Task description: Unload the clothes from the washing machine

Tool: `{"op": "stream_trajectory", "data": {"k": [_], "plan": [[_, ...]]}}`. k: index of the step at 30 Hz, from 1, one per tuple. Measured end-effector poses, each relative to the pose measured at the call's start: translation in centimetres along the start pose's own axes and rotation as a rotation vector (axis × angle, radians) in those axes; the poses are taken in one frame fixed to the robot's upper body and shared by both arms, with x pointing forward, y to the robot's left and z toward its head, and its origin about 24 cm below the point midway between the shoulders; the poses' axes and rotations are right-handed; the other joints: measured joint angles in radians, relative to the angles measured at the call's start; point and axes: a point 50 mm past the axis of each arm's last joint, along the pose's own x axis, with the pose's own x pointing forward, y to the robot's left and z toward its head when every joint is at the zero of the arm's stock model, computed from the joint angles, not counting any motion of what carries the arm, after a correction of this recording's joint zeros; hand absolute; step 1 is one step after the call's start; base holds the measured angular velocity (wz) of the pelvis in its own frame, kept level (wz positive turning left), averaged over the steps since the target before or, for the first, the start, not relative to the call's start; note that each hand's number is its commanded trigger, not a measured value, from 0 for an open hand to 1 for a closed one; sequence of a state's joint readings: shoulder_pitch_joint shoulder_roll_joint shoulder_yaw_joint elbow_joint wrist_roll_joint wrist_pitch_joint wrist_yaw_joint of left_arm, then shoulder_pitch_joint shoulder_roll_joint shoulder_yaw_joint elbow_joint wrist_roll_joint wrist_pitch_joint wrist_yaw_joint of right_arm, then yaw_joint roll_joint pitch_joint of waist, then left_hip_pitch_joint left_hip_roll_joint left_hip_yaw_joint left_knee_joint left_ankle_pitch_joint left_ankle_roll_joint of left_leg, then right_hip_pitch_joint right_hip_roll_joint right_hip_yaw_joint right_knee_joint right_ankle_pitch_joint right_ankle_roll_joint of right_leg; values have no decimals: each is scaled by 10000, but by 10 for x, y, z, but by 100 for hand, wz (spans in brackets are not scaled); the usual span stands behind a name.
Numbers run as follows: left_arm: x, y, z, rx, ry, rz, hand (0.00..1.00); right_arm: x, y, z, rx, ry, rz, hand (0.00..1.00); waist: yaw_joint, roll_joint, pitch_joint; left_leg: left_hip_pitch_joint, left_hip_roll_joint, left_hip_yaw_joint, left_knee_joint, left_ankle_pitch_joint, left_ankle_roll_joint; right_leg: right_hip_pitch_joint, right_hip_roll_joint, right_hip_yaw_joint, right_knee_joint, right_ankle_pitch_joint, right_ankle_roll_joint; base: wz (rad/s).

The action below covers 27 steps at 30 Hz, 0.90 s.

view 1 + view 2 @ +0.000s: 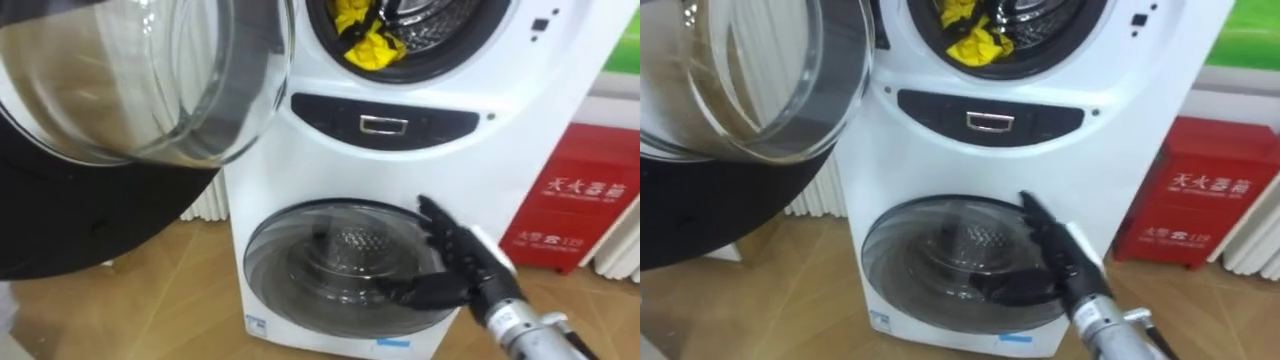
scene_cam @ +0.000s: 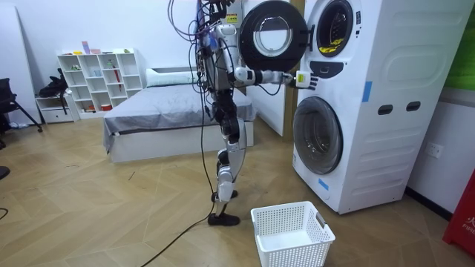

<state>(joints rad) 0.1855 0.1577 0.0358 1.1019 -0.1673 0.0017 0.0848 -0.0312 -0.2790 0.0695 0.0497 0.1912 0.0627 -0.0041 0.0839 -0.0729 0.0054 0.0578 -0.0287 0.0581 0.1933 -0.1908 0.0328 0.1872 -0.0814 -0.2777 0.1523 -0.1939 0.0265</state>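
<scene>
Wooden floor (image 2: 111, 208) underfoot, with a white basket (image 2: 293, 252) parked empty just before the stacked washing machine (image 2: 356, 111), likely to receive the laundry. Nearest in the eye views, right hand (image 1: 455, 265) raised, fingers straight and spread, holding nothing, crossing the shut lower door (image 1: 330, 260). Low on that front, a small blue label (image 1: 392, 344), too small to read. Above, upper door (image 1: 130, 80) swung wide leftward, freeing the drum mouth. At its rim, yellow clothes (image 1: 370, 42), ungrasped. Beyond, red cabinet (image 1: 575, 200) bearing white characters, left unread.
</scene>
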Motion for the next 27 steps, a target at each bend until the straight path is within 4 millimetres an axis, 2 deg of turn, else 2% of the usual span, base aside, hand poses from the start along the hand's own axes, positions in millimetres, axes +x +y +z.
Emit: {"op": "stream_trajectory", "data": {"k": [2, 4, 7, 10, 15, 19, 21, 24, 27], "plan": [[0, 0, 0, 8, -7, -8, 0, 0, -5, 14, 18, -586, -315, 0, -9, 9, -29, -126, 0, 4, 67, -5, 8, -136, -1, 12, 21, 2, 3, -3], [-1, -1, -4, -160, 102, 23, 0, 0, -8, 35, -6, -1499, -453, 0, 9, 69, -4, -125, 8, 106, 87, -2, 9, -170, -1, 103, 16, 2, 3, -11], [-2, 1, -10, -173, 266, 65, 0, 4, -8, 56, -15, -2320, -415, 0, -1, 80, -6, -75, 16, 155, 82, 0, 10, -156, 1, 254, 12, 2, 3, -6], [-2, 2, -13, -188, 342, 85, 0, 6, -6, 69, 6, -2856, -320, 0, 17, 54, -8, -27, 14, 166, 77, 1, 12, -117, -1, 260, 10, 2, 3, 0], [-3, 4, -17, -278, 483, 169, 0, 6, -3, 84, 208, -3510, -145, 0, 76, 11, 2, -29, 14, 151, 77, 1, 12, -104, -1, 253, 7, 2, 3, 0], [-3, 6, -19, -251, 534, 252, 0, 10, -1, 95, 280, -3944, -62, 0, 93, -44, 63, -117, 31, 155, 104, -2, 10, -125, 14, 237, 2, 2, 3, 0], [-3, 6, -18, -245, 512, 257, 0, 11, 1, 98, 306, -4058, 50, 0, 98, -50, 93, -128, 41, 159, 131, -6, 8, -137, 23, 235, 0, 3, 3, 0], [-3, 6, -17, -155, 461, 224, 0, 11, 4, 98, 449, -4072, 175, 0, 209, -51, 97, -125, 68, 129, 191, -28, 2, -144, 45, 258, 2, 2, 2, 1], [-2, 6, -14, -123, 430, 228, 0, 12, 4, 95, 699, -3980, 203, 0, 327, -40, 105, -376, 206, -2, 803, -263, -64, -123, 184, 291, 45, -9, -15, 6]]}}
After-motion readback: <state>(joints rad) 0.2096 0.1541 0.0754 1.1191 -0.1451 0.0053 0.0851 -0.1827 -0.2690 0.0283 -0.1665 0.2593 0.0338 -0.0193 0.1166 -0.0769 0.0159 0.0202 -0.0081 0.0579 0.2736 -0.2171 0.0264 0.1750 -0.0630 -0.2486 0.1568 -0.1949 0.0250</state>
